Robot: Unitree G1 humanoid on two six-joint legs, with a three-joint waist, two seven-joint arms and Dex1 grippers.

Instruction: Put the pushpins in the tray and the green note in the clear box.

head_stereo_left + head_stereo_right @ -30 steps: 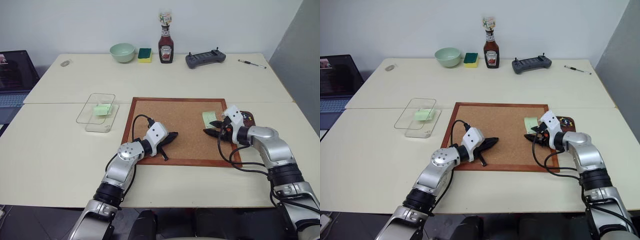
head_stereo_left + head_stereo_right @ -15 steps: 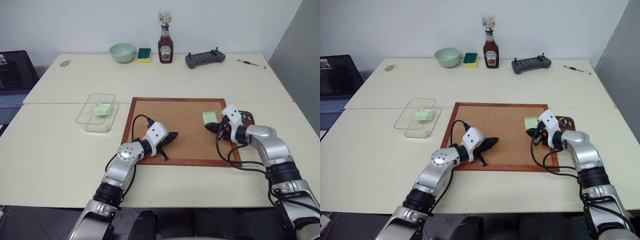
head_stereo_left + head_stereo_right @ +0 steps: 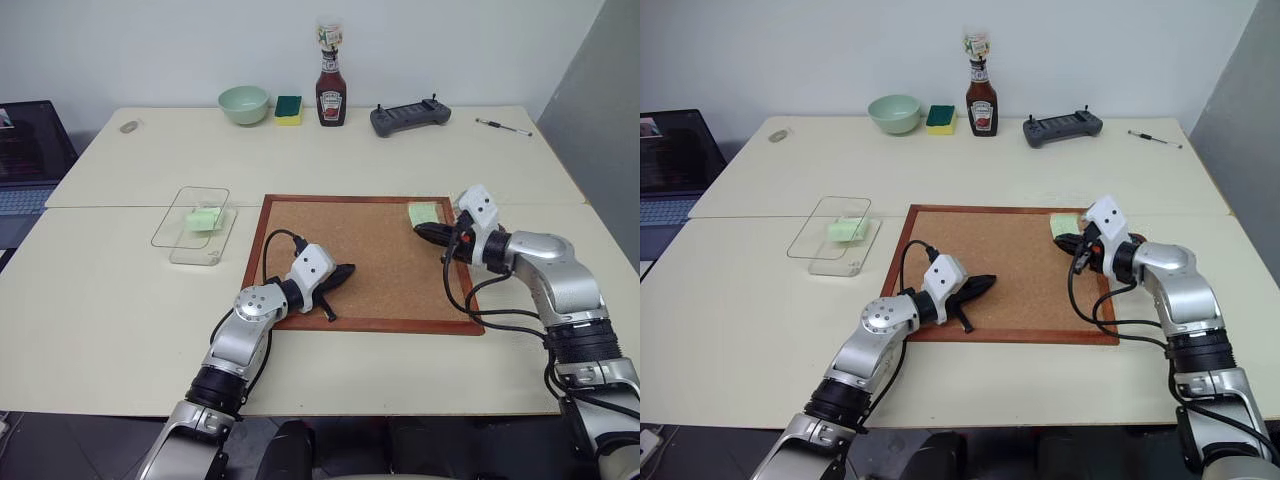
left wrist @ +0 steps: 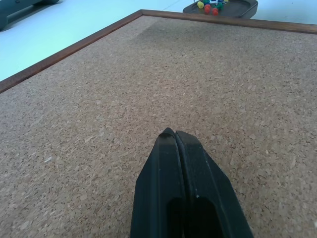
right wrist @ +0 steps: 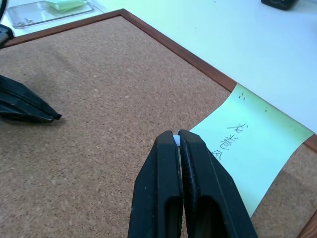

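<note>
The right gripper (image 5: 177,136), clenched on the edge of the green note, hovers over the cork board (image 5: 99,89).

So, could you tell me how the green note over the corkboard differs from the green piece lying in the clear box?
The green note is one thin sheet; the green piece looks thicker and folded. The note bears handwritten marks; none show on the piece. The note overlaps the corkboard's frame; the piece sits in the clear box. Both are pale green paper.
</note>
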